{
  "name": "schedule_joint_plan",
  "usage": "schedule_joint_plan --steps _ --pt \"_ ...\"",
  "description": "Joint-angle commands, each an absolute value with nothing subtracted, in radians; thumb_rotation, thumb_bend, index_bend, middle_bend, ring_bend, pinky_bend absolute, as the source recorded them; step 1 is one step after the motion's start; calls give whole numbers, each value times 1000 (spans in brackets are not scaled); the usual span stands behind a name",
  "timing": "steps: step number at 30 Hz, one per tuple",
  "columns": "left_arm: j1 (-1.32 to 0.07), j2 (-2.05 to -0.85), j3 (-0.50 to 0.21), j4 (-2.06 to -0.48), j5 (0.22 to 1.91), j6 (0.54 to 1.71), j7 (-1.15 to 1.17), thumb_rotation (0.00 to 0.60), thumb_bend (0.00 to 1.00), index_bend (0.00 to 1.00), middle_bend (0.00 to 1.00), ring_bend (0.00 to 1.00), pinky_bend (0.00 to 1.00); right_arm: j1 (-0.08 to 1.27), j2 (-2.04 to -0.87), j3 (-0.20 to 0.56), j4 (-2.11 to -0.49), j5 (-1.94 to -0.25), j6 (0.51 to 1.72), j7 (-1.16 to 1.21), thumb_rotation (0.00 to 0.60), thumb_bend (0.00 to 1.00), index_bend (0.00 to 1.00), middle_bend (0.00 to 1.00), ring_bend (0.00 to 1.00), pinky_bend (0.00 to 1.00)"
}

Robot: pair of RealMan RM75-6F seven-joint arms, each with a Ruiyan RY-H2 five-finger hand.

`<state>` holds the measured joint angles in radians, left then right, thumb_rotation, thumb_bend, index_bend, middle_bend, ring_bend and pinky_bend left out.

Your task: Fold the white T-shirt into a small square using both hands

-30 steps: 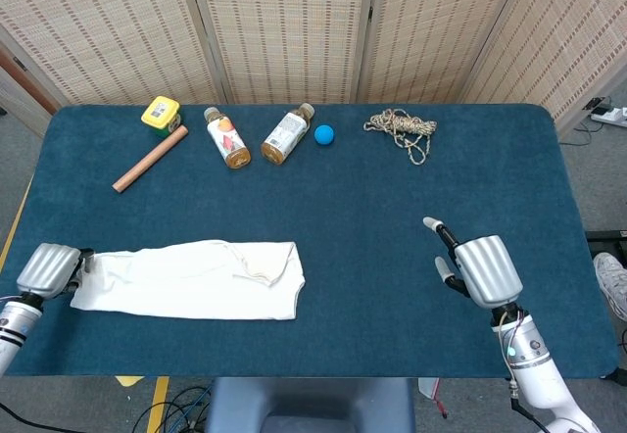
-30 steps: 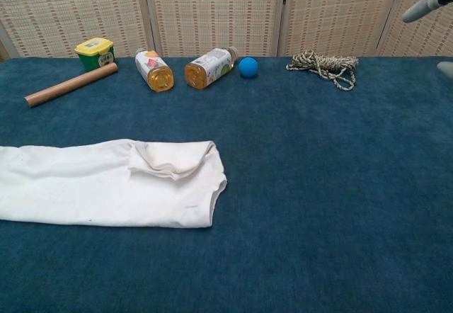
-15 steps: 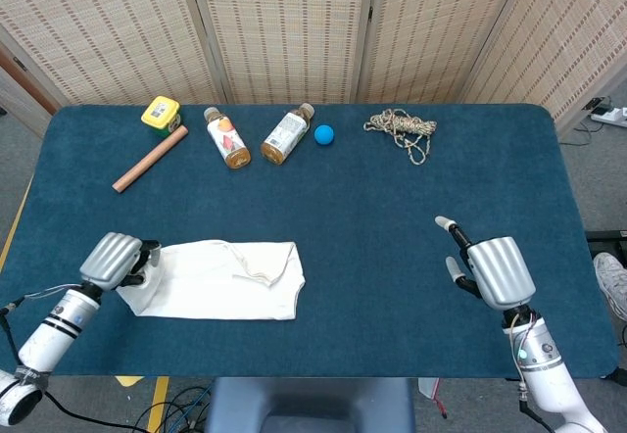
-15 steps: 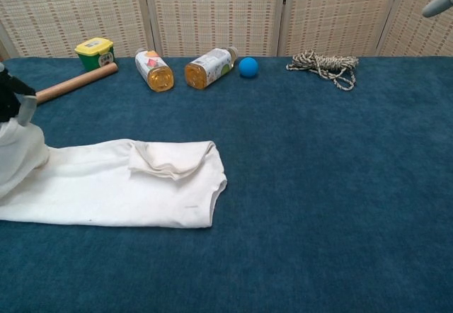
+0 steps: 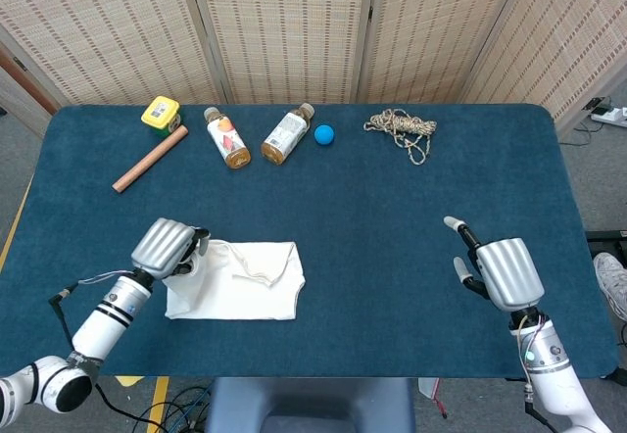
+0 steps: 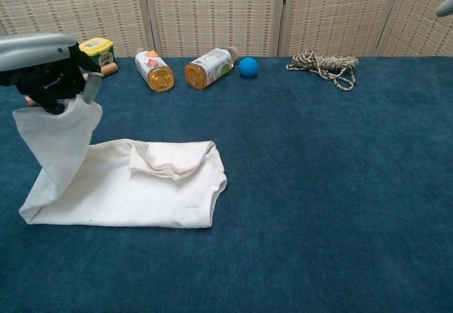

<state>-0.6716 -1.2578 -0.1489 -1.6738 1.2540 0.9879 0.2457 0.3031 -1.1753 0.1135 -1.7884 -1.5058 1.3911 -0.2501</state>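
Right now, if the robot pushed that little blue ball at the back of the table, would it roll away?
Probably, yes. The blue ball looks round and smooth, so a light push should start it rolling. The fuzzy blue table cover might slow it soon. The bottle lies close beside it, so a push that way would likely just bump into it.

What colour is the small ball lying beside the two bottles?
The ball is blue; the chest view shows it best.
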Motion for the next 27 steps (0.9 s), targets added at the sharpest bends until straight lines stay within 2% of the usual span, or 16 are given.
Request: schedule_joint_plan --steps 1,12,27 --pt "-706 -1313 -164 -1715 1196 989 342 600 511 704 868 785 913 300 -1173 113 -1787 -1505 1392 -248 600 446 191 956 975 1000" --pt "-779 -1456 -169 -1710 1120 1003 534 600 510 702 867 783 913 284 -1161 111 -1784 -1500 1403 -239 600 447 191 956 975 1000" --pt "-853 -1593 -164 -1649 987 998 671 600 509 691 864 783 913 273 -1155 113 -1780 -1492 1405 -235 600 447 191 956 974 1000"
